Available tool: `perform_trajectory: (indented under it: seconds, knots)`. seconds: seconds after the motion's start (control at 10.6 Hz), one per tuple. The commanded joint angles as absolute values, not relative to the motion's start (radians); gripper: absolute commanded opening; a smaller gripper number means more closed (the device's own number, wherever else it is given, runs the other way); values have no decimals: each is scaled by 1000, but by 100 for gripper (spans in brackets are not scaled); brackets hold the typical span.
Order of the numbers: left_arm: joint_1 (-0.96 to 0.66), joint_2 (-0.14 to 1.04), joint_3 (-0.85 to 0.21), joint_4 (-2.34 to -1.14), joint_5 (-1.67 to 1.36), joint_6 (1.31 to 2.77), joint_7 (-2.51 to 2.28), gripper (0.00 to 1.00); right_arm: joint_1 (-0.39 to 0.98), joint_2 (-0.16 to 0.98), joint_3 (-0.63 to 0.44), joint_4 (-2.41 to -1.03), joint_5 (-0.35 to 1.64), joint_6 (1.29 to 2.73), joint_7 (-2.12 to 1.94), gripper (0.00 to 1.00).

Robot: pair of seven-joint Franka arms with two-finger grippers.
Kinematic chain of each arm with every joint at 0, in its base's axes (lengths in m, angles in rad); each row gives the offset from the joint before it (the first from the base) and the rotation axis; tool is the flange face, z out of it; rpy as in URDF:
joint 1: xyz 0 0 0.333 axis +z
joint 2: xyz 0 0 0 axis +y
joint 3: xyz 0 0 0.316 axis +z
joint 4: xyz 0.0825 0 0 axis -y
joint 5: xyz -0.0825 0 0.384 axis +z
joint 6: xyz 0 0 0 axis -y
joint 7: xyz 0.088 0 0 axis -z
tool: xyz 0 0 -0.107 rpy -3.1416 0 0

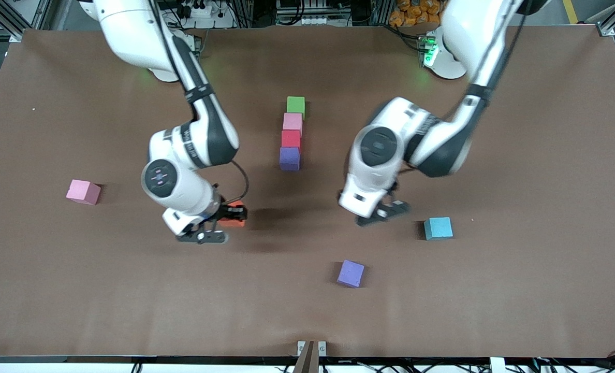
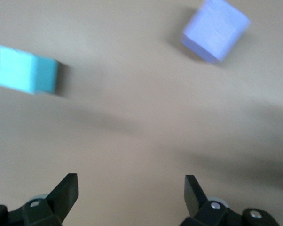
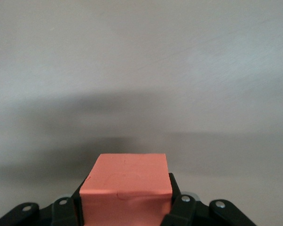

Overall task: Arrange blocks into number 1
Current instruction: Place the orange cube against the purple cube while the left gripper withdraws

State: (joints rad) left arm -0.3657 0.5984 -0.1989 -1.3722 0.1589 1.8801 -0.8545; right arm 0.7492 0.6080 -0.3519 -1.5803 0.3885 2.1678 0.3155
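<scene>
Four blocks (image 1: 292, 140) form a touching column mid-worktop (image 1: 520, 290). Right end effector (image 1: 224, 224) pinches orange block (image 3: 126, 190) above the worktop. Left end effector (image 1: 385, 212) hangs spread near cyan block (image 1: 438, 228).

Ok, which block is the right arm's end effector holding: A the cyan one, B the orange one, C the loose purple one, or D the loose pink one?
B: the right end effector is shut on the orange block, its fingers pressed against the block's two sides.

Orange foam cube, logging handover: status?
Right hand shut on orange foam cube, above the table. Left hand open, empty. Four-cube column unobstructed.
</scene>
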Motion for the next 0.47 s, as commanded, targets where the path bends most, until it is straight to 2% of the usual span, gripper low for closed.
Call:
perform_trajectory:
  seconds: [0.0,0.19,0.38]
  knots:
    - [-235,540,-210,-1399,173,1850,-715,100,857,595,-359,-1649,390,2261,453,0]
    - [-142,496,-215,-1432,175,1836,-593,100,916,612,-360,-1657,376,2275,532,0]
    - [-46,404,-222,-1567,158,1868,-557,100,966,618,-359,-1681,325,2286,610,0]
